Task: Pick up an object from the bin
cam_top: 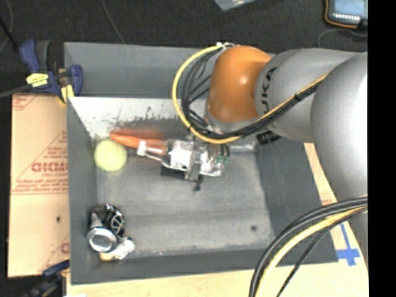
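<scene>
- Gripper (168,156) is hanging low over the middle of the grey bin (216,228), toward its back wall. It is sitting at the end of the big grey arm (322,104), which is reaching in from the right with its orange cover (238,85) and looping cables.
- Whether the gripper is spread or closed I cannot tell (its metal parts are bunching together from where I am standing).
- Along the foot of the back wall a long orange thing (130,139) is lying, tapered rather like a carrot. Its right end is sitting just beside the gripper, and I cannot tell whether the two are touching.
- By the orange thing's left end, near the left wall, a pale yellow-green ball (110,156) is resting on the floor.
- In the front-left corner a black and silver thing (104,228) is lying with a white scrap (125,247) against it, well apart from the gripper.
</scene>
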### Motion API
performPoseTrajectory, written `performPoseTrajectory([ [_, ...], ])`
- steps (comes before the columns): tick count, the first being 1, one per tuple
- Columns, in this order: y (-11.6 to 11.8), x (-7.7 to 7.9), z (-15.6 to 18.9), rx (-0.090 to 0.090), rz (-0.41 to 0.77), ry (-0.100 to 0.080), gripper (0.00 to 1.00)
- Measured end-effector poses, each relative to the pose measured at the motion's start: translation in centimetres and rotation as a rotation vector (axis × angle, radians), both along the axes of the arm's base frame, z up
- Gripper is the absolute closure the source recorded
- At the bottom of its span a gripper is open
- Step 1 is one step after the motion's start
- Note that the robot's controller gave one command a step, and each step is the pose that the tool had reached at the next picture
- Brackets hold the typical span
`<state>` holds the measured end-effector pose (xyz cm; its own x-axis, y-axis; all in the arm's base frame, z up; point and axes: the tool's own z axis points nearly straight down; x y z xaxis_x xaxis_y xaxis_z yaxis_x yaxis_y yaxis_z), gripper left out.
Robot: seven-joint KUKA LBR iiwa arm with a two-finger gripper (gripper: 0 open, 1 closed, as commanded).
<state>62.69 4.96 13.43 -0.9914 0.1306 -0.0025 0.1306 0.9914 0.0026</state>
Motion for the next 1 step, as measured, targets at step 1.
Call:
performPoseTrajectory([
  [1, -1.01, 0.02, -3.57, -0.001, -0.171, -0.003, 0.0],
])
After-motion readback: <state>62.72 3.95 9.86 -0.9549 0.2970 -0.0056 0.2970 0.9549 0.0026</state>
